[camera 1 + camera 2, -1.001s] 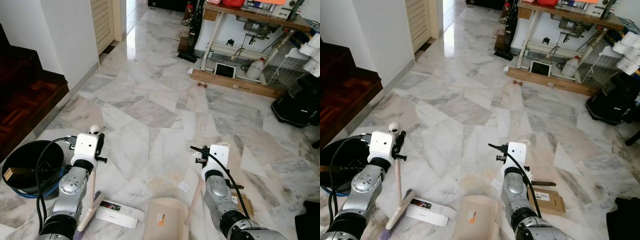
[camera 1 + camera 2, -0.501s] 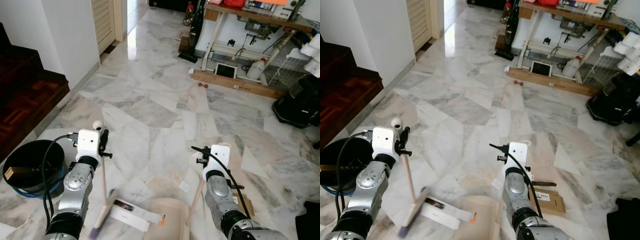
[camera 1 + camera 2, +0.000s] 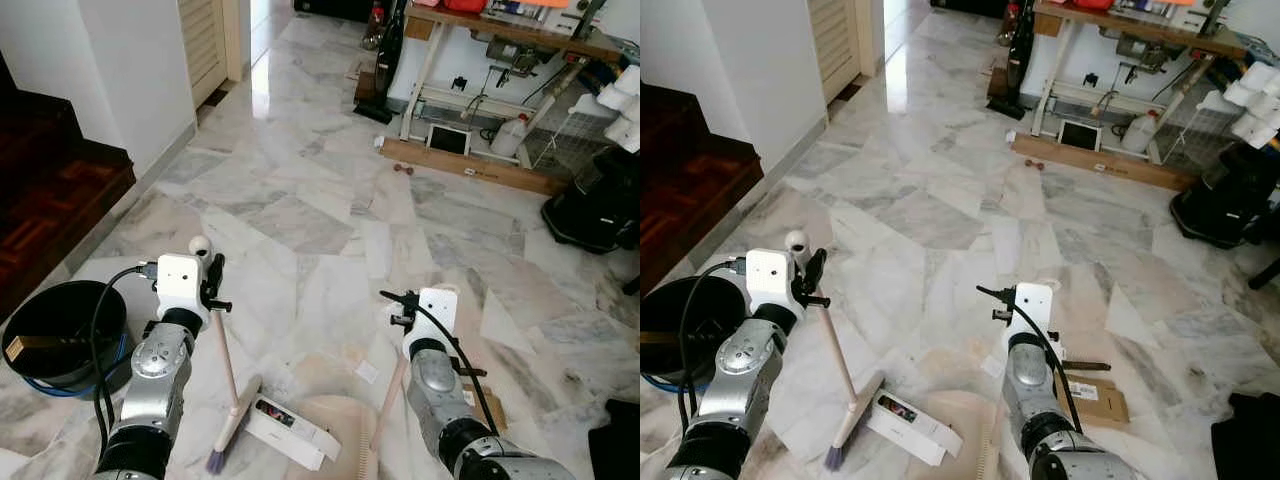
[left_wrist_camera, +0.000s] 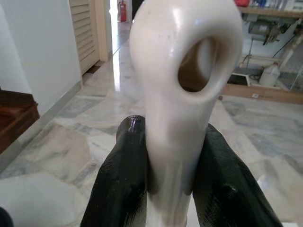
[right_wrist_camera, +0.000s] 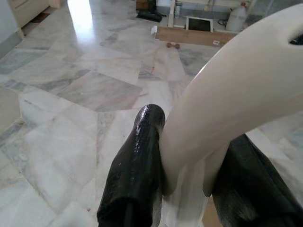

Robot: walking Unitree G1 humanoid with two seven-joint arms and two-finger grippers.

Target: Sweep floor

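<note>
The left gripper (image 4: 170, 189) was clamped on the cream handle of the broom (image 3: 228, 375), its black fingers (image 4: 124, 184) pressed to either side just below the hanging hole. The broom slanted down to the marble floor (image 3: 300, 210), its bristles touching a white box (image 3: 292, 432) that lay against the dustpan (image 3: 335, 425). The right gripper (image 5: 189, 189) gripped the dustpan's pale handle — the pan itself sat low between the two arms, though its near part was cut off by the frame. A black basin (image 3: 55, 325) stood beside the left arm.
</note>
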